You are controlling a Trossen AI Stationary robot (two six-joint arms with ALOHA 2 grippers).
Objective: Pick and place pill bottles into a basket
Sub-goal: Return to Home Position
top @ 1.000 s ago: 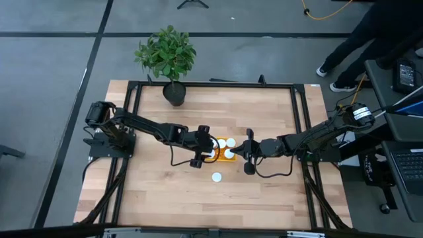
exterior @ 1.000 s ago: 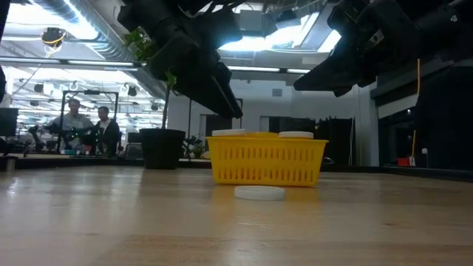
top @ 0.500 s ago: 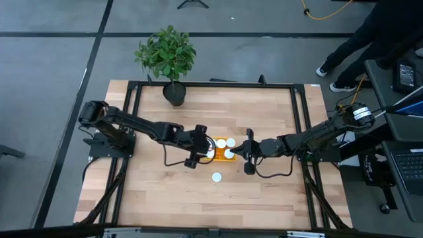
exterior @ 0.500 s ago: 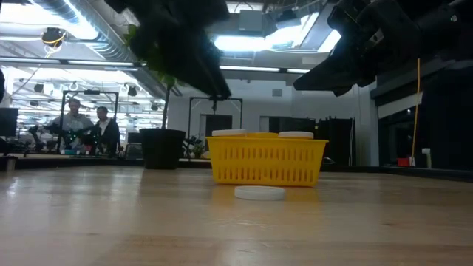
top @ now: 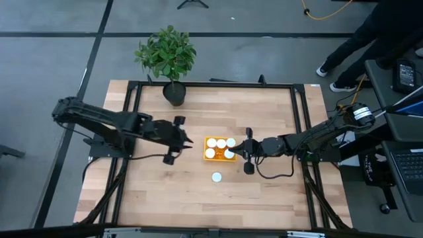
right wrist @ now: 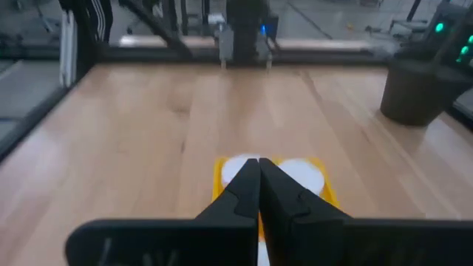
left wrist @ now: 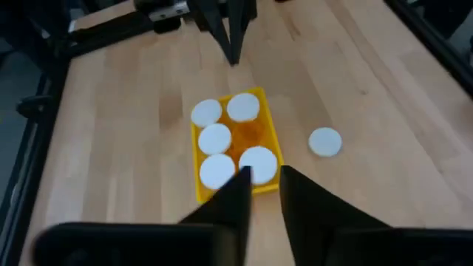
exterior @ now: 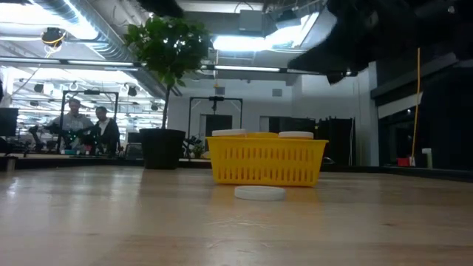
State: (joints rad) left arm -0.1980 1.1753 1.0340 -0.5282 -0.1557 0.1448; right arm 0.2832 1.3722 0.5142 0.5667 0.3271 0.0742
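from my remote station: the yellow basket (exterior: 266, 166) sits near the middle of the wooden table (top: 158, 198), and the pill bottles (left wrist: 215, 137) stand upright inside it. from straight above i count five white caps packed within its low walls, with orange showing between them. at table height, two of those caps rise just over the rim.

a white disc (top: 216, 176) lies flat on the table just in front of the basket, apart from it. i see no orange body under it.

the left gripper (top: 187, 141) hangs above the table on the basket's left, near it but not touching. in its wrist view its fingers (left wrist: 303, 203) stand slightly spread, with a gap between them and nothing held.

the right gripper (top: 236, 151) sits at the basket's right edge and points at it. its fingers (right wrist: 247, 188) are pressed together, tip to tip, with nothing between them. i cannot tell whether the tips touch the basket wall.

a green plant (top: 166, 53) in a dark pot (top: 174, 94) stands at the far edge of the table, well apart from the basket.

beyond the table, two people (exterior: 87, 124) show in the lit room behind, and a person in dark clothes (top: 370, 33) stands on the floor off the far right corner.
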